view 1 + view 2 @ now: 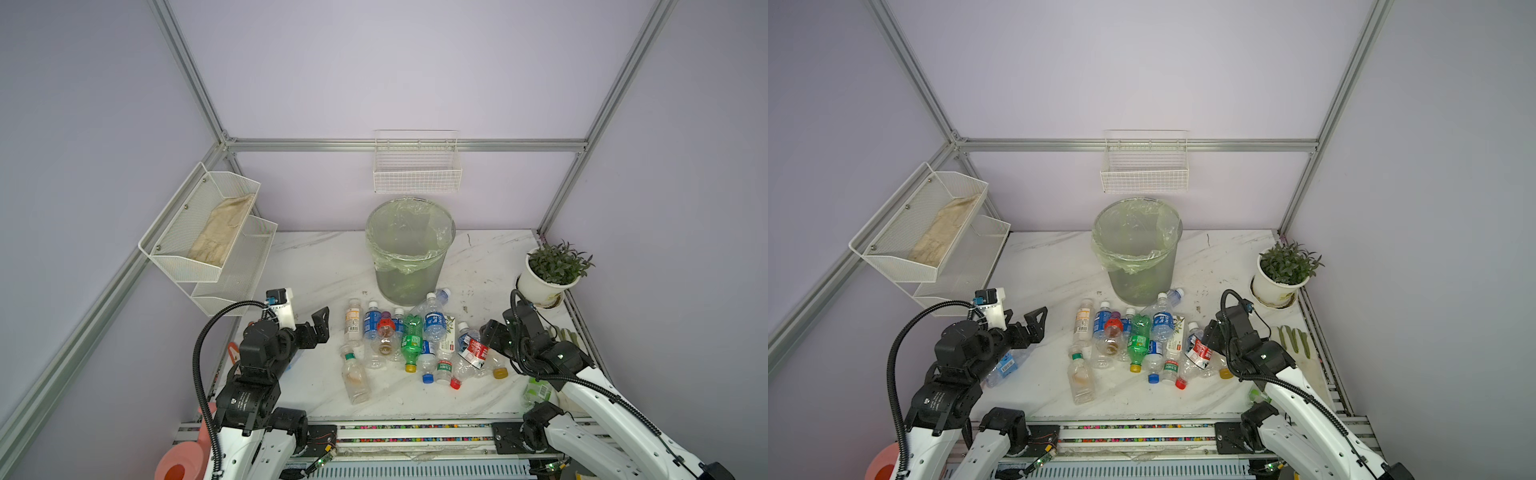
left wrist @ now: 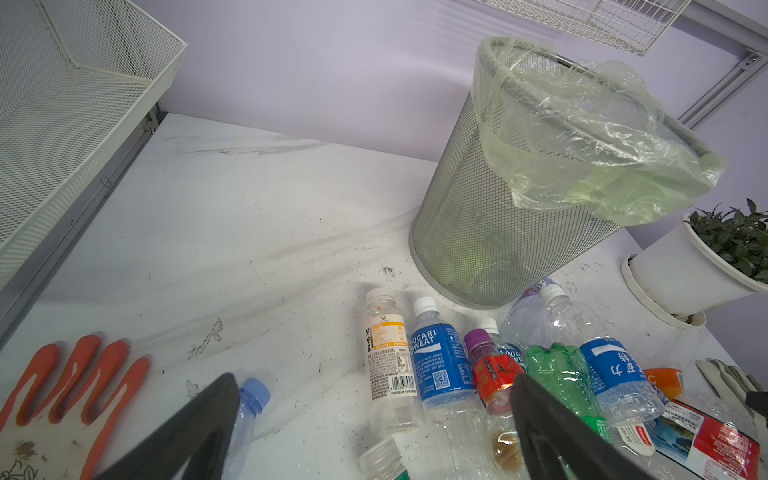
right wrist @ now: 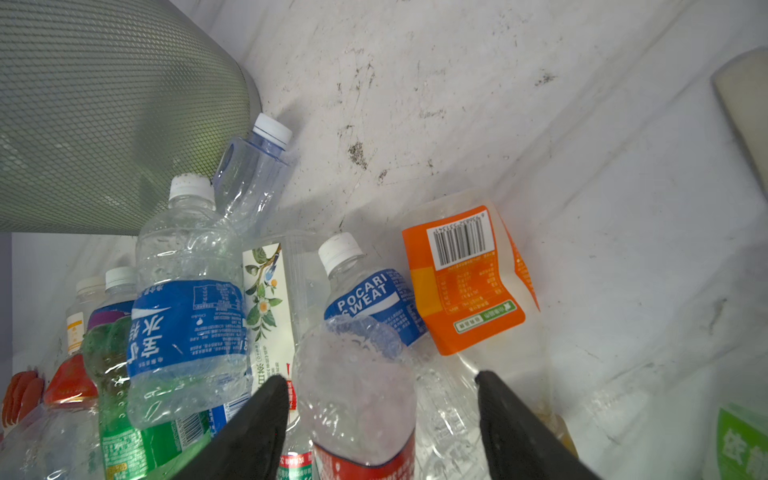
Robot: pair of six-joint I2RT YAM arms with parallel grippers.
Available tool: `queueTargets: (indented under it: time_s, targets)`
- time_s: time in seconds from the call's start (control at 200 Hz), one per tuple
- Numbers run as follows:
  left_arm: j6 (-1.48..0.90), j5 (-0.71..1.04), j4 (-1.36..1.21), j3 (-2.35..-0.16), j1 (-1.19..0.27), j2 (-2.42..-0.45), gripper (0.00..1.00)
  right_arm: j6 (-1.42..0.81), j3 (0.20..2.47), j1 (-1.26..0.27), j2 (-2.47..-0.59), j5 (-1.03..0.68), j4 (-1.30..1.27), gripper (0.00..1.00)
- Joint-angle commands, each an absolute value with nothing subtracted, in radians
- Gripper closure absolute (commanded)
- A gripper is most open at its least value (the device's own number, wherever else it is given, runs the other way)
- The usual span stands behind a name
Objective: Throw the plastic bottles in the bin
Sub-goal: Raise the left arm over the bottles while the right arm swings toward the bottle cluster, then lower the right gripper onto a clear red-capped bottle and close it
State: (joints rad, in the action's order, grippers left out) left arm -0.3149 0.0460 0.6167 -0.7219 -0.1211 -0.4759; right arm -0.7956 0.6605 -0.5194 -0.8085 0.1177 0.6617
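Note:
Several plastic bottles lie in a heap on the white table in front of the bin (image 1: 409,257), among them a green bottle (image 1: 412,340) and a blue-labelled one (image 2: 440,361). My right gripper (image 3: 380,380) is at the heap's right end, its jaws on either side of a clear red-labelled bottle (image 3: 357,395) (image 1: 473,352). One finger is nearly against that bottle and a gap shows at the other. Left of the heap, my left gripper (image 2: 376,386) (image 1: 318,328) hovers wide open and holds nothing. A blue-capped bottle (image 2: 249,399) lies beside one of its fingers.
A potted plant (image 1: 548,278) stands at the back right. A white wire basket (image 1: 417,166) hangs on the wall above the bin, and white mesh shelves (image 1: 208,224) hang on the left. An orange glove (image 2: 62,386) and green gloves (image 1: 1293,338) lie near the table's sides.

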Motion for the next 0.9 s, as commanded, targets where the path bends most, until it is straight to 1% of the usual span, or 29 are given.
queueTargets:
  time_s: [0.0, 0.095, 0.135, 0.24, 0.455, 0.615, 0.805, 0.895]
  targets:
    - [-0.323, 0.062, 0.589, -0.687, -0.131, -0.480, 0.00, -0.867, 0.647, -0.578, -0.833, 0.159, 0.669, 0.24]
    - [-0.323, 0.061, 0.589, -0.687, -0.133, -0.483, 0.00, -0.902, 0.643, -0.633, -0.853, 0.179, 0.658, 0.23]
    - [-0.322, 0.061, 0.589, -0.687, -0.133, -0.485, 0.00, -0.915, 0.642, -0.653, -0.861, 0.189, 0.655, 0.21]
    - [-0.321, 0.061, 0.589, -0.687, -0.133, -0.486, 0.00, -0.943, 0.638, -0.696, -0.883, 0.213, 0.653, 0.20]
    - [-0.321, 0.059, 0.590, -0.687, -0.137, -0.488, 0.00, -0.988, 0.608, -0.745, -0.923, 0.232, 0.630, 0.19]
    - [-0.321, 0.058, 0.591, -0.687, -0.140, -0.486, 0.00, -1.013, 0.607, -0.752, -0.915, 0.263, 0.639, 0.25]
    - [-0.321, 0.056, 0.591, -0.687, -0.143, -0.486, 0.00, -1.017, 0.610, -0.752, -0.908, 0.276, 0.640, 0.38]
    - [-0.321, 0.056, 0.592, -0.687, -0.145, -0.486, 0.00, -1.017, 0.602, -0.752, -0.916, 0.267, 0.623, 0.40]
